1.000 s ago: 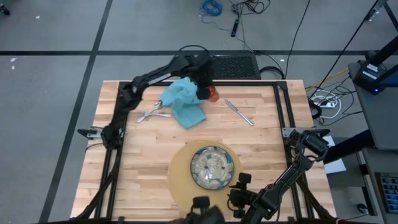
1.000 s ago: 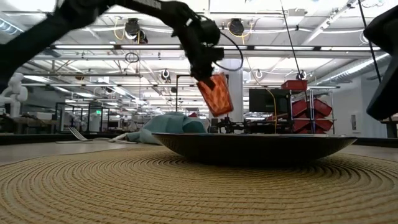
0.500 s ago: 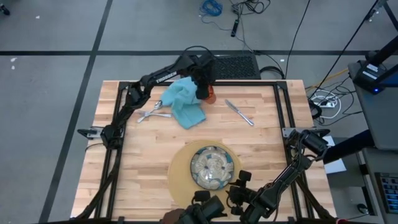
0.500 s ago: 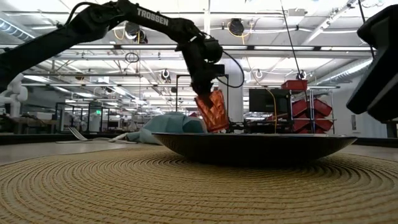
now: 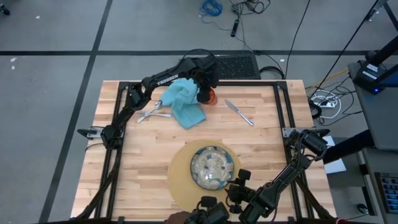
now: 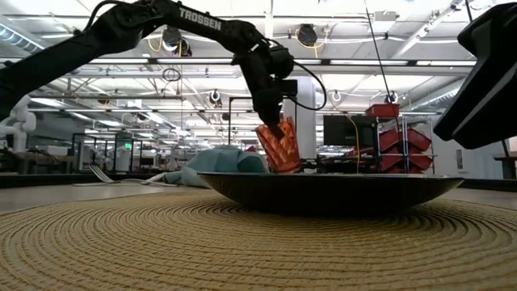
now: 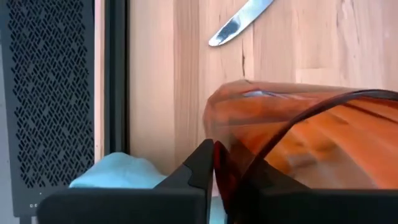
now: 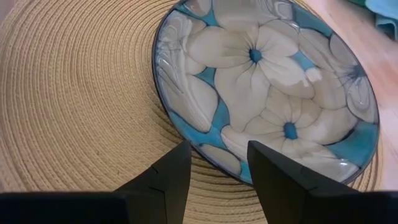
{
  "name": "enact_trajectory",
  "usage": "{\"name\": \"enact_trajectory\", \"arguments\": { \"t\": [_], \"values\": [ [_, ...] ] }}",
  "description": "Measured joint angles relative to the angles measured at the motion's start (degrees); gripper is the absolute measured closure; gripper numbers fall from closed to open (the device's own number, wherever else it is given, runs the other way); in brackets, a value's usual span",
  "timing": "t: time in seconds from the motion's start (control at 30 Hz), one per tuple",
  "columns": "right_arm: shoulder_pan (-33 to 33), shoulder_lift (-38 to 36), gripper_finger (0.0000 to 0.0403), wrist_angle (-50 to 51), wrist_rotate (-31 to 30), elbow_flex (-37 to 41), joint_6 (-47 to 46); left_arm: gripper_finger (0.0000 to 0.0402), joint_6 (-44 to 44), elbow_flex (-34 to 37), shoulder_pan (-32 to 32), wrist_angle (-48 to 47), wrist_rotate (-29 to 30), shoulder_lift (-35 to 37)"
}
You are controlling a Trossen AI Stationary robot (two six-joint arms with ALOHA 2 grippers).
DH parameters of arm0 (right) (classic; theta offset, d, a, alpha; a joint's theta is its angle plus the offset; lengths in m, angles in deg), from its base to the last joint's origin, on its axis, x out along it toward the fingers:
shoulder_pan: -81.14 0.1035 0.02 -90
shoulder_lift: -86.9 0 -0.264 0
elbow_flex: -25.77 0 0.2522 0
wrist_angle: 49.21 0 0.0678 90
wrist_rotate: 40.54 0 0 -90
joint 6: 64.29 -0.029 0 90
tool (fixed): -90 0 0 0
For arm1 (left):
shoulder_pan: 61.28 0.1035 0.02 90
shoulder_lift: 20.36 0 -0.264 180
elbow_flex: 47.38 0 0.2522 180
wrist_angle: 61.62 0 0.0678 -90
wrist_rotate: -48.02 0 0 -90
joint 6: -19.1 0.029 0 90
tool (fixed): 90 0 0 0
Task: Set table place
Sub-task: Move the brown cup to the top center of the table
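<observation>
The wooden bench (image 5: 143, 162) carries a woven round mat (image 5: 180, 177) under a flowered bowl (image 5: 211, 167). The left gripper (image 5: 206, 93) pinches the ribbed orange cup (image 5: 211, 95) beside the crumpled teal napkin (image 5: 183, 102). The right gripper (image 8: 217, 168), jaws apart and empty, hangs over the mat.

Grey floor (image 5: 50, 37), blue cable coil (image 5: 211, 7), black perforated panel (image 7: 50, 93), red bins (image 6: 400, 137)
</observation>
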Motion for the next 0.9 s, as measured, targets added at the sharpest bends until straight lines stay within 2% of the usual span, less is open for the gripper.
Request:
{"name": "enact_trajectory", "arguments": {
  "t": [0.3,0.6,0.9],
  "values": [
    [0.00,0.00,0.0255,0.04,-1.33,0.00,0.02,0.0373,0.00,0.02,-0.09,1.26,-0.07,-0.14],
    [0.18,0.00,0.0255,0.05,-1.33,0.00,-0.02,0.0372,0.24,0.07,-1.45,0.66,-0.35,-4.21],
    [0.26,-0.02,0.0255,0.74,-1.33,0.00,0.07,0.0372,0.42,-0.04,-1.63,2.31,0.00,-3.96]
  ]
}}
